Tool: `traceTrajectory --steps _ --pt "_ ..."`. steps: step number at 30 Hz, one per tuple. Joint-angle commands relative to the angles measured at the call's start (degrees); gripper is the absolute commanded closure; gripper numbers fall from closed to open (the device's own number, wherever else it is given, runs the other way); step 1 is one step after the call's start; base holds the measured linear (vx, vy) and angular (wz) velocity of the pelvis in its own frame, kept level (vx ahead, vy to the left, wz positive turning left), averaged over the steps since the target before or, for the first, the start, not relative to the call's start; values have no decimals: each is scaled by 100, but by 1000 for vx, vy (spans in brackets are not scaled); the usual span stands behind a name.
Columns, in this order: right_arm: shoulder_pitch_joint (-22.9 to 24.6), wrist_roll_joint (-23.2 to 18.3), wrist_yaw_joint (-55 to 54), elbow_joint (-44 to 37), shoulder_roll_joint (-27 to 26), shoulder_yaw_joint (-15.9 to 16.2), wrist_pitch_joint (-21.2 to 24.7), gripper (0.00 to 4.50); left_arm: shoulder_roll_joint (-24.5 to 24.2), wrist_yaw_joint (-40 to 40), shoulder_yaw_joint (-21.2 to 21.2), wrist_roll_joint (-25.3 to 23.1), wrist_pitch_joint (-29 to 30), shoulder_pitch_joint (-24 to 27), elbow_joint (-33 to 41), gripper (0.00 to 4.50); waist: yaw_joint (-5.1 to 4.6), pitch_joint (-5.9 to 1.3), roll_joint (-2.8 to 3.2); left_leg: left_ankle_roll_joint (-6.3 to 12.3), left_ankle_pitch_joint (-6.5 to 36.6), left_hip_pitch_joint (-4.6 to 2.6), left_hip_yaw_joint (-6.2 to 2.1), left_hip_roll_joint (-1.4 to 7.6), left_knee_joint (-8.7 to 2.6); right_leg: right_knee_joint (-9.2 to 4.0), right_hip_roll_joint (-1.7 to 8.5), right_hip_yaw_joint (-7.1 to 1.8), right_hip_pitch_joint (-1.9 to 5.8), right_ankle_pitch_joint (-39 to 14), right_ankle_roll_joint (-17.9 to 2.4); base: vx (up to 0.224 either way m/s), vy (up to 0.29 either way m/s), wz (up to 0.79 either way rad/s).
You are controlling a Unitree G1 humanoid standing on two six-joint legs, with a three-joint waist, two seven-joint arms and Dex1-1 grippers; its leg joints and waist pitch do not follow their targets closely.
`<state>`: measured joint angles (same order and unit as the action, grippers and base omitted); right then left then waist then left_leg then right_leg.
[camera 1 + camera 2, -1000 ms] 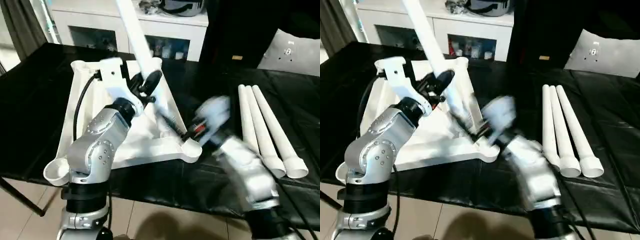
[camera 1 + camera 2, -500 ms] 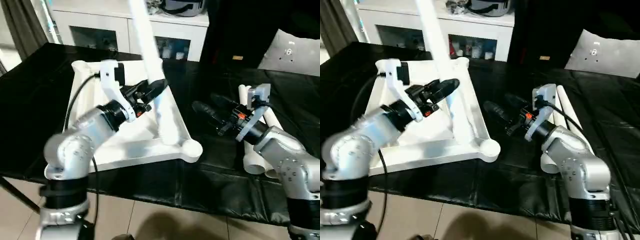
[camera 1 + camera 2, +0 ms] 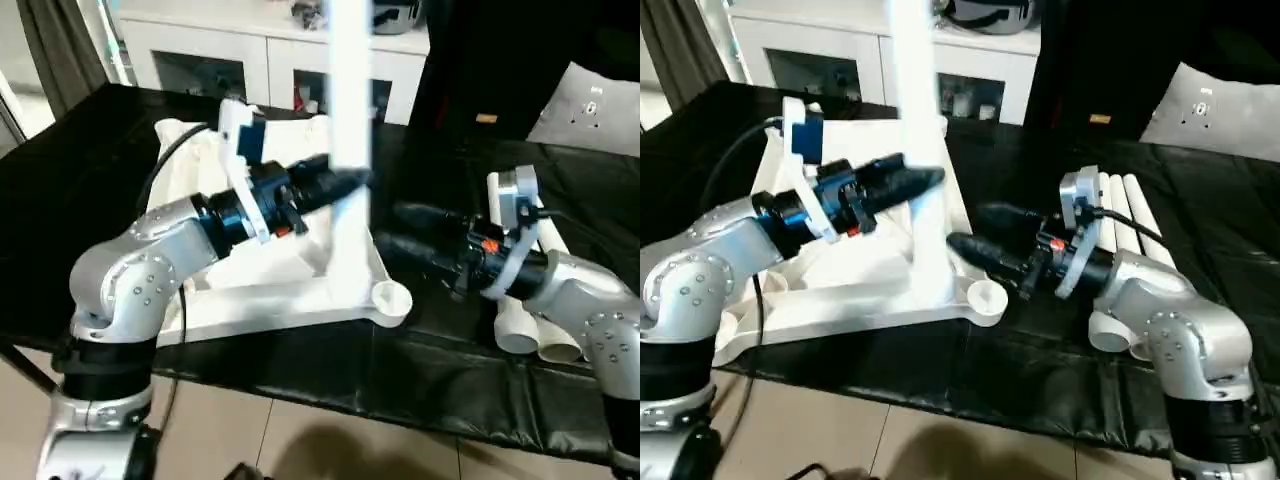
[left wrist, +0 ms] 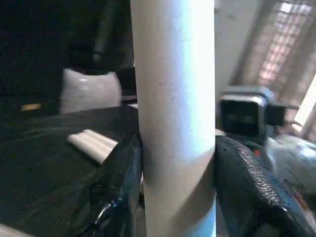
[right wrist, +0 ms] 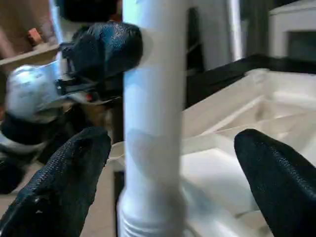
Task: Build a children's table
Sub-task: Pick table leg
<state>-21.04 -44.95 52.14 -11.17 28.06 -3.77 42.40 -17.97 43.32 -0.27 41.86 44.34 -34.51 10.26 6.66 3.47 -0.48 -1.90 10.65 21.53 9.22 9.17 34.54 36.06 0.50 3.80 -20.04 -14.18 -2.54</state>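
Now the left gripper [image 3: 350, 183] has its fingers clamped on an upright white leg [image 3: 350, 120], held above the upside-down tabletop [image 3: 270, 290] lying on the black table [image 3: 90, 180]. Beside it, the right gripper [image 3: 395, 228] points at the leg, fingers spread wide and empty. Three spare legs [image 3: 1125, 200] lie behind it.

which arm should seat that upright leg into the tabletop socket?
Left. The left gripper is already clamped on the upright leg above the tabletop. The right gripper stands open beside it, holding nothing.
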Motion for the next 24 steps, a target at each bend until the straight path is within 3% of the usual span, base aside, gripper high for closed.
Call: traceTrajectory --steps 1,3,10,24 --pt "-180 -9 274 -61 135 125 40 0 -28 222 -128 -63 -97 -214 30 263 12 -375 -80 297 162 -63 -143 438 -317 -478 807 -389 223 -548 -553 0 0 0" --pt "-217 61 363 -42 169 213 16 0 -33 292 -181 -93 -144 -256 -6 263 11 -373 -73 297 124 -62 -144 439 -318 -473 804 -389 215 -530 -569 0 0 0" --pt "-269 241 606 21 311 563 11 75 29 459 -279 -187 -413 -397 -177 263 10 -376 -119 328 111 -48 -127 421 -306 -471 803 -392 232 -467 -544 0 0 0" --pt "-214 305 549 79 107 678 -51 199 34 624 -414 -301 -559 -342 -177 263 2 -374 -125 304 91 -71 -138 460 -316 -422 827 -388 228 -203 -762 0 0 0"
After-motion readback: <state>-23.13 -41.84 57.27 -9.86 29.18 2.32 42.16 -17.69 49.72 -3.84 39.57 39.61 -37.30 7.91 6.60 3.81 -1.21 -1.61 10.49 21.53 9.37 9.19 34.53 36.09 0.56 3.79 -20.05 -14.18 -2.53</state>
